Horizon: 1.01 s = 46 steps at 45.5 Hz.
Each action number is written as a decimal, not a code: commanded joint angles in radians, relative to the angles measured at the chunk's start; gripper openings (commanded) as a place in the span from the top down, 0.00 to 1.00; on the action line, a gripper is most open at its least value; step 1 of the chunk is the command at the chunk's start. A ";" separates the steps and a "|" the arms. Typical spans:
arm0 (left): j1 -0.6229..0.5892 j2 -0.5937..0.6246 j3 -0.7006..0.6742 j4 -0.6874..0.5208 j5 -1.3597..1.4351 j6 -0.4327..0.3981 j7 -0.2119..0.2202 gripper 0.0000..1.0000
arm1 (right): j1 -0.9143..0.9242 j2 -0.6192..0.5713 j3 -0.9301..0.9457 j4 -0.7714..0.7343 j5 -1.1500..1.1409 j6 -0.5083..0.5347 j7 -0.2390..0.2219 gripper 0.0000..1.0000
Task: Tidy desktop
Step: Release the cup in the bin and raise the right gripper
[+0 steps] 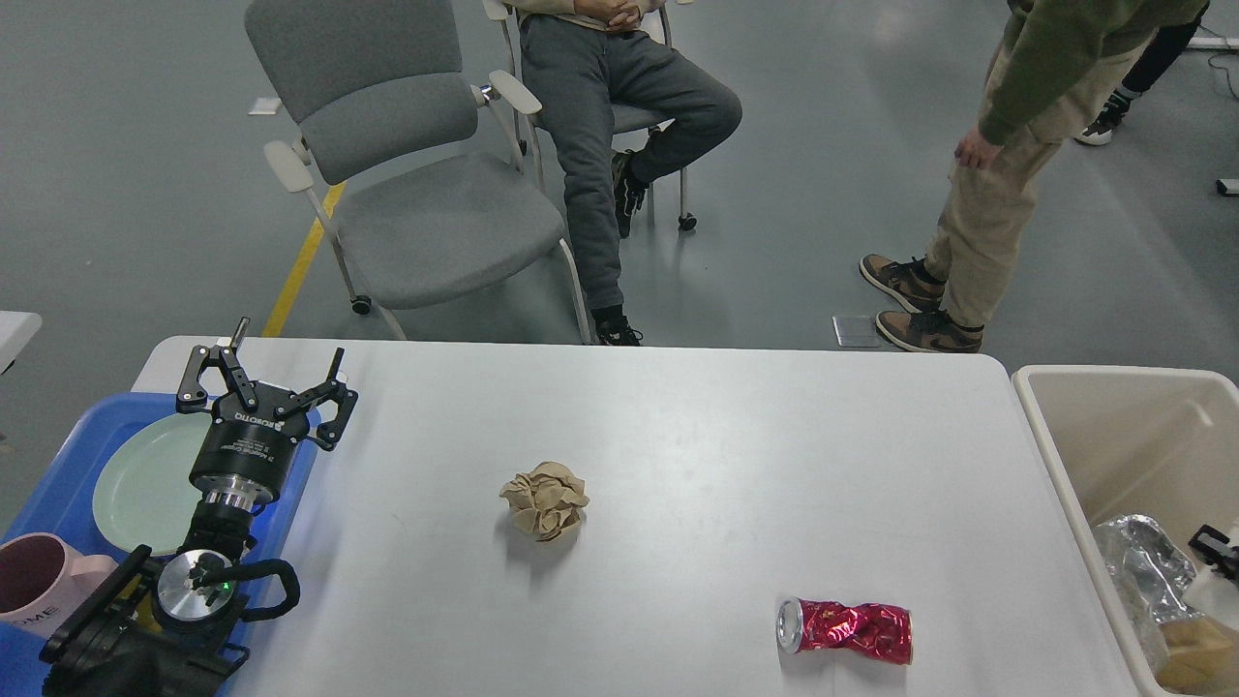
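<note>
One left pincer [266, 385] spread wide, empty, over desktop [697, 455] left edge; right pincer [1215, 547] state unclear.

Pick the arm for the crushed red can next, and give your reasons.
Right. The crushed red can lies on the desktop near the beige bin, where the right gripper barely shows at the view's edge. The left gripper, open, sits over the blue tray, far across.
</note>
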 commanded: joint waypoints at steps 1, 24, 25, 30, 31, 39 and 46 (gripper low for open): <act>-0.002 0.000 0.000 0.000 0.000 0.000 0.000 0.03 | -0.063 0.052 0.023 -0.019 0.001 -0.112 -0.022 1.00; -0.002 0.000 0.000 0.000 0.000 0.000 0.000 0.03 | -0.090 0.095 0.050 -0.007 -0.002 -0.241 -0.021 0.00; 0.000 0.000 -0.002 0.000 0.000 0.000 0.000 0.03 | -0.090 0.095 0.050 -0.007 -0.002 -0.241 -0.021 0.00; 0.000 0.000 0.000 0.000 0.000 0.000 0.000 0.03 | -0.089 0.093 0.050 -0.004 -0.002 -0.241 -0.019 0.00; 0.000 0.000 0.000 0.000 0.000 0.000 0.000 0.03 | -0.089 0.092 0.050 -0.001 -0.002 -0.241 -0.019 0.00; -0.002 0.000 -0.002 0.000 0.000 0.000 0.000 0.03 | -0.078 0.076 0.050 0.034 -0.003 -0.239 -0.019 0.00; 0.000 -0.001 -0.002 0.000 0.000 0.000 0.000 0.03 | -0.052 0.072 0.048 0.060 -0.014 -0.233 -0.021 0.00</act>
